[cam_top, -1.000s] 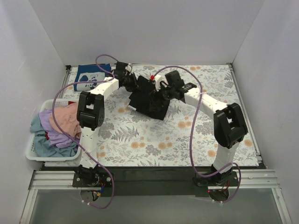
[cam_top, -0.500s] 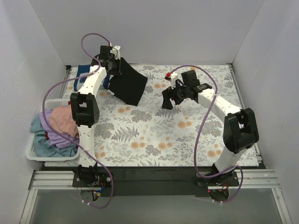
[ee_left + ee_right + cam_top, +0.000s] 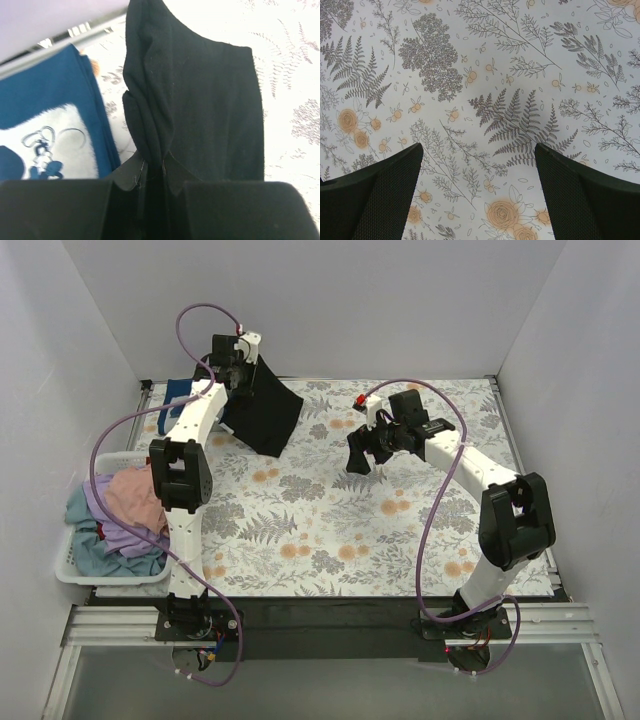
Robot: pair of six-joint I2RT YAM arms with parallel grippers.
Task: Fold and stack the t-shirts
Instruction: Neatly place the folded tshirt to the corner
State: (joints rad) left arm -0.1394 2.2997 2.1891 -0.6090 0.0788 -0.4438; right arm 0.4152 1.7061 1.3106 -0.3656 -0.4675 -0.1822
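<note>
Since the other tees are not yet folded, they lie heaped in the white basket point(image 3: 66, 562), well apart from the left jaws and on the near side toward that arm's base. A pink tee point(image 3: 135, 495) is on top, a lavender tee point(image 3: 108, 525) is under it and a teal-blue tee point(image 3: 95, 552) is lowest.

Just beside the left jaws, on their left in the wrist view, the navy tee point(image 3: 45, 100) lies flat on the surface point(image 3: 330, 530) with its white print upward. I judge that it is the bottom of the stack.

The left jaws are clamped on a gathered edge of the black tee point(image 3: 210, 110). The cloth slopes down from them, its far part lying spread on the surface. It seems to be held by one edge so that its own weight keeps the cloth straight. From there it could be carried over the navy tee and laid on it.

To the right, well apart from the black tee, the right jaws stand wide apart with nothing between them. Only the flower pattern of the cover shows below them. I think they wait to the side here so that the held cloth has free room.
</note>
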